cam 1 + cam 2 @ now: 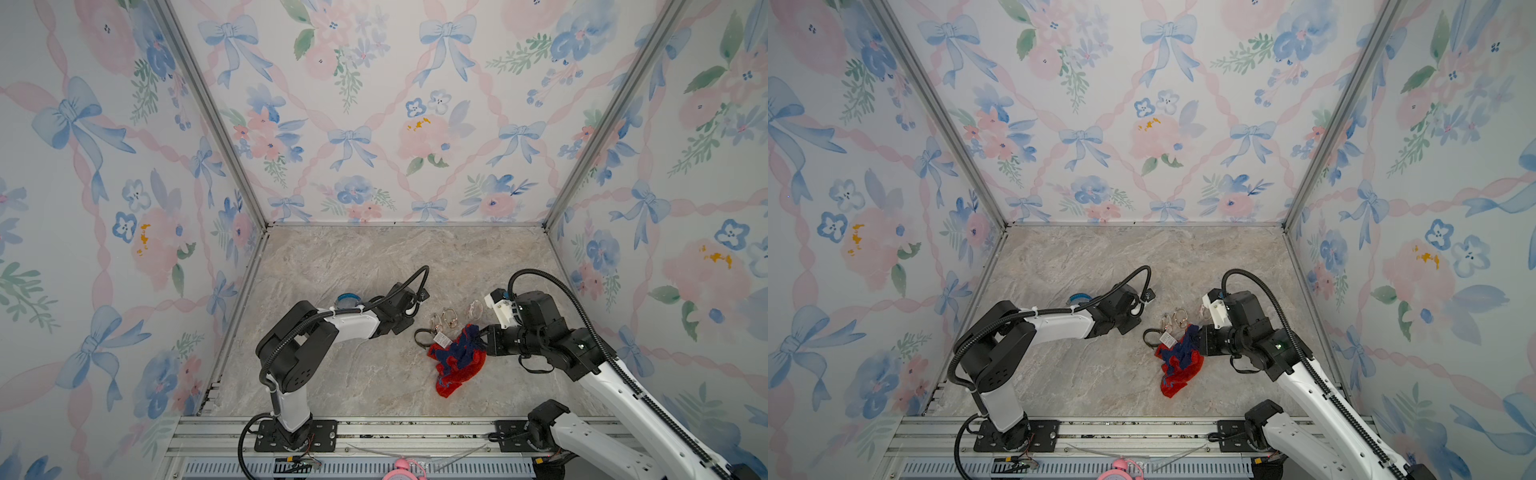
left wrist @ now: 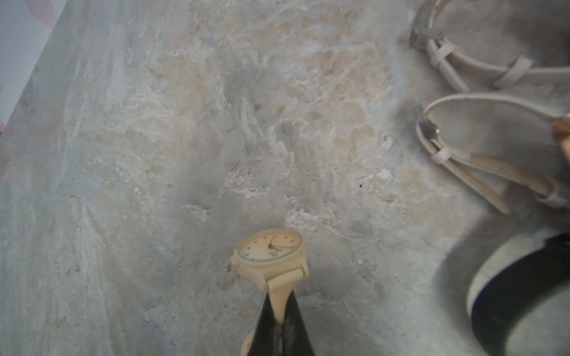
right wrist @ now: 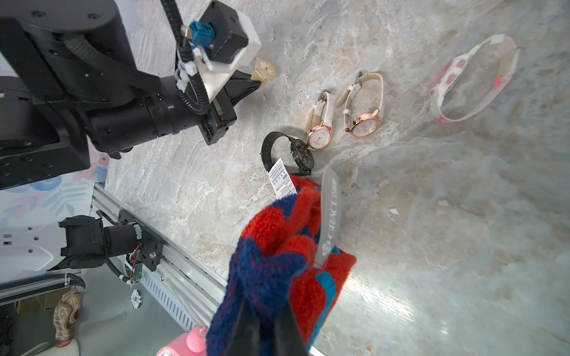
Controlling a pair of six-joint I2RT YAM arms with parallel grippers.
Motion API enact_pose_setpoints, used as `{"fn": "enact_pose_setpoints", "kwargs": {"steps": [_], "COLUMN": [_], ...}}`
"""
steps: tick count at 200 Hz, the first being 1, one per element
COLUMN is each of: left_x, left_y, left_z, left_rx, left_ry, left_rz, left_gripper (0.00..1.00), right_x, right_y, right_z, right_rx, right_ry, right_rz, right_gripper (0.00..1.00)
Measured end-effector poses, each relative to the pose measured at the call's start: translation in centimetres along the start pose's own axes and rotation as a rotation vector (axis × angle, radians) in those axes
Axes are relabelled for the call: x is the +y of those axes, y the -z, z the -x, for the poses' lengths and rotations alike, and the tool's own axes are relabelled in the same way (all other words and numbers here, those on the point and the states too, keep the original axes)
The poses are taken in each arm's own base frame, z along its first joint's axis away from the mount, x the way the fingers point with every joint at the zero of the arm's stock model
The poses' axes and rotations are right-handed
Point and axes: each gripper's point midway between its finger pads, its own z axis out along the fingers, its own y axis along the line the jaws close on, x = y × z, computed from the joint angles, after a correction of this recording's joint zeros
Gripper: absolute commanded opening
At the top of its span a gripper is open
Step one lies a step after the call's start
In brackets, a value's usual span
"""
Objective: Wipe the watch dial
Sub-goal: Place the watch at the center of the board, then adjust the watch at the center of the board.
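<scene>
grey-beige marble tabletop (image 1: 374, 270) forms the floor of a booth closed in by floral wallpaper walls (image 1: 374, 104). your left gripper (image 2: 279, 311) is pinched tight on the strap of the cream watch (image 2: 274, 271). its round dial (image 2: 268, 249) sticks out past the fingertips and faces the left wrist camera. you cannot tell whether the case touches the marble.

your right gripper (image 3: 265, 320) is clamped hard on a bunched red and blue cloth (image 3: 277, 246). in both top views the free end of that cloth lies on the table, toward the front rail. the cloth and the dial are well apart, not touching.

between your two arms, a black watch (image 3: 302, 155) lies just beside the cloth's far edge, with a barcode tag (image 3: 282, 178) resting against the cloth. a rose-gold watch (image 3: 319, 137) lies just beyond the black one. a second rose-gold watch (image 3: 364, 124) lies beside it, both on pale straps. a pink and white band (image 3: 472, 77) sits alone, farther toward the right wall.
</scene>
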Motion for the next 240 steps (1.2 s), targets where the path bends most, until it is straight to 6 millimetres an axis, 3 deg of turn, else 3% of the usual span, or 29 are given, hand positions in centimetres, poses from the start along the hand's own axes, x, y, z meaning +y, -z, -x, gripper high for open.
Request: {"fn": "enact_pose_setpoints", "kwargs": {"steps": [18, 41, 83, 113, 137, 154, 171, 187, 215, 240], "left_x": [-0.1, -0.5, -1.2, -0.9, 0.7, 3.0, 5.3, 6.7, 7.5, 8.2], "left_y": [0.0, 0.0, 0.3, 1.8, 4.6, 6.7, 7.9, 8.1, 7.8, 7.9], "left_z": [0.0, 0.2, 0.6, 1.5, 2.4, 2.5, 1.4, -0.8, -4.5, -6.6], "left_rx": [-0.002, -0.012, -0.035, -0.063, -0.102, -0.127, -0.126, -0.078, 0.018, 0.073], "left_ry": [-0.006, -0.011, -0.007, -0.004, 0.018, 0.052, 0.096, 0.137, 0.210, 0.255], "left_rz": [-0.005, -0.030, -0.074, -0.080, -0.075, -0.058, -0.039, -0.040, -0.081, -0.094], "left_gripper": [0.14, 0.37, 0.39, 0.41, 0.44, 0.52, 0.56, 0.56, 0.53, 0.53], "right_x": [-0.1, -0.3, -0.7, -0.7, -0.6, -0.5, -0.5, -0.5, -0.5, -0.5], "right_y": [0.0, -0.3, -0.7, -0.8, -1.0, -1.2, -1.5, -1.8, -1.9, -1.9], "right_z": [-0.1, -0.4, -0.7, -0.7, -0.6, -0.5, -0.4, -0.4, -0.3, -0.3], "right_rx": [0.004, 0.012, 0.025, 0.024, 0.024, 0.027, 0.031, 0.034, 0.035, 0.033], "right_ry": [-0.001, -0.005, -0.015, -0.018, -0.017, -0.017, -0.018, -0.019, -0.018, -0.017], "right_rz": [-0.002, -0.006, -0.009, -0.008, -0.001, 0.004, 0.008, 0.011, 0.015, 0.016], "right_gripper": [0.00, 0.00, 0.00, 0.00, 0.00, 0.00, 0.00, 0.00, 0.00, 0.00]}}
